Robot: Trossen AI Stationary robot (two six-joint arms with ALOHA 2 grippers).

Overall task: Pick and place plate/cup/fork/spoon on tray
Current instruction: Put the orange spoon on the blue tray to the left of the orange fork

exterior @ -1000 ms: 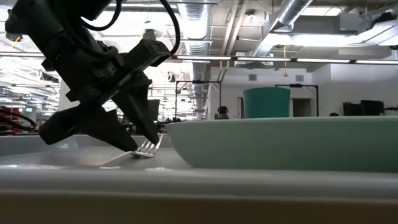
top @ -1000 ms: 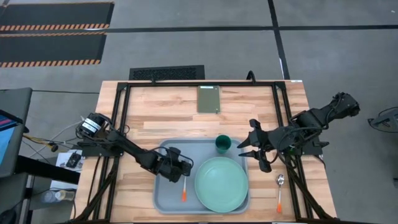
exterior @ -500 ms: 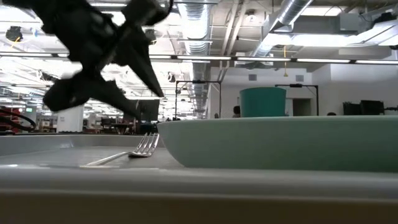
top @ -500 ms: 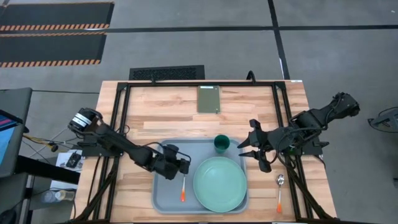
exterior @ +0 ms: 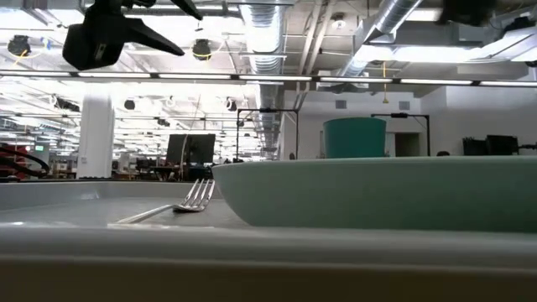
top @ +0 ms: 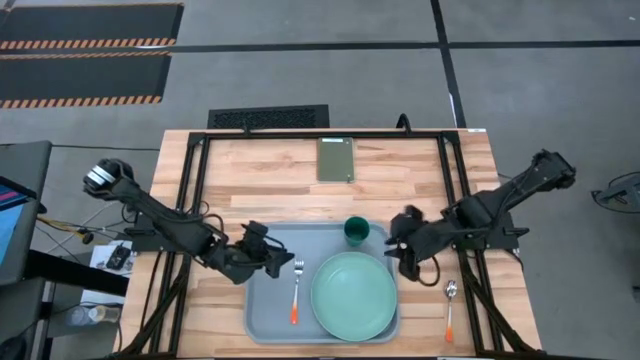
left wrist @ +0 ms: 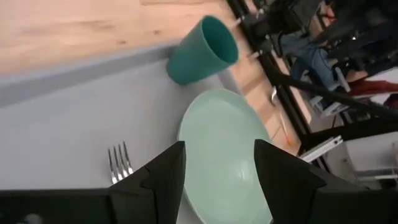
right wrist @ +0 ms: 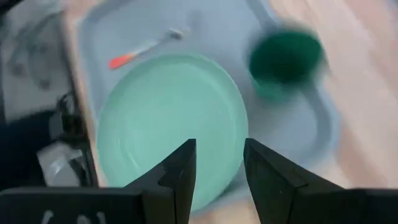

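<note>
The pale grey-blue tray [top: 262, 305] lies at the table's near middle. On it are the mint-green plate [top: 353, 295], the dark teal cup [top: 356, 231] standing upright at its far edge, and the orange-handled fork [top: 296, 290] lying flat left of the plate. The spoon [top: 450, 305] lies on the wood right of the tray. My left gripper [top: 278, 262] is open and empty above the tray's left part, left of the fork [left wrist: 118, 163]. My right gripper [top: 402, 250] is open and empty by the tray's right edge, its wrist view looking over the plate [right wrist: 168, 124].
A small olive-green slab [top: 336, 159] lies at the table's far middle. Black frame rails [top: 196, 190] run along the table's left, right and far sides. Bare wood shows between the slab and the tray.
My left gripper has let go of the fork, risen, and drawn back toward the table's left edge. The fork stays flat on the tray. My right gripper has shifted a little toward the tray's right edge.
</note>
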